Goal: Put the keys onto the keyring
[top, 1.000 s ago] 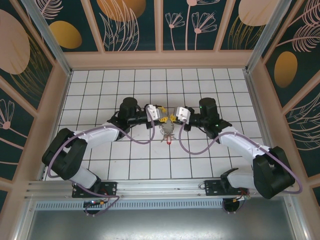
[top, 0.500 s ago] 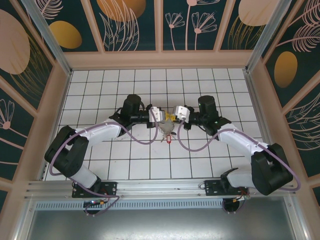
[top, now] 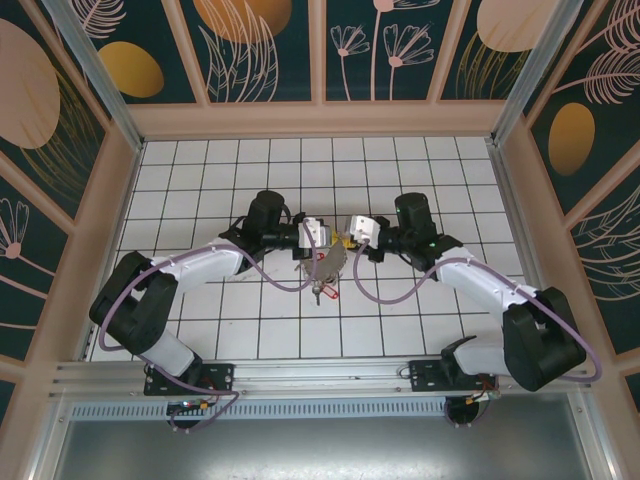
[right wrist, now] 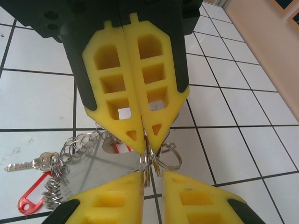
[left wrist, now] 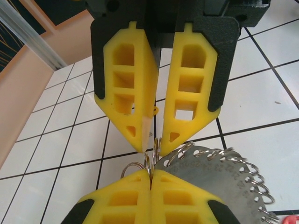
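Watching from beside the rig. The left gripper [left wrist: 150, 173] has its yellow pads squeezed flat together on a couple of thin silvery split rings [right wrist: 147, 163] right at the rim of the keyring [left wrist: 210, 172]. That makes sense to me: it's playing vise, holding the rings steady so the other arm has something fixed to work against.

The keyring is a grey-looking disc fringed with silvery loops. From above it sits mid-table, tilted, at about 6 o'clock from where the two sets of tips meet. A silver key [right wrist: 28, 163] and a red tag [right wrist: 32, 196] on its fringe lie on the white tiles [top: 200, 170], out at its 6 o'clock.

I honestly can't pick out the small keys with the yellow tag. My guess is they're on those pinched rings.

The right gripper [right wrist: 152, 179] comes in nose to nose from 3 o'clock, jaws a little apart. It straddles the same rings without squeezing them, probably lining up its own bite.
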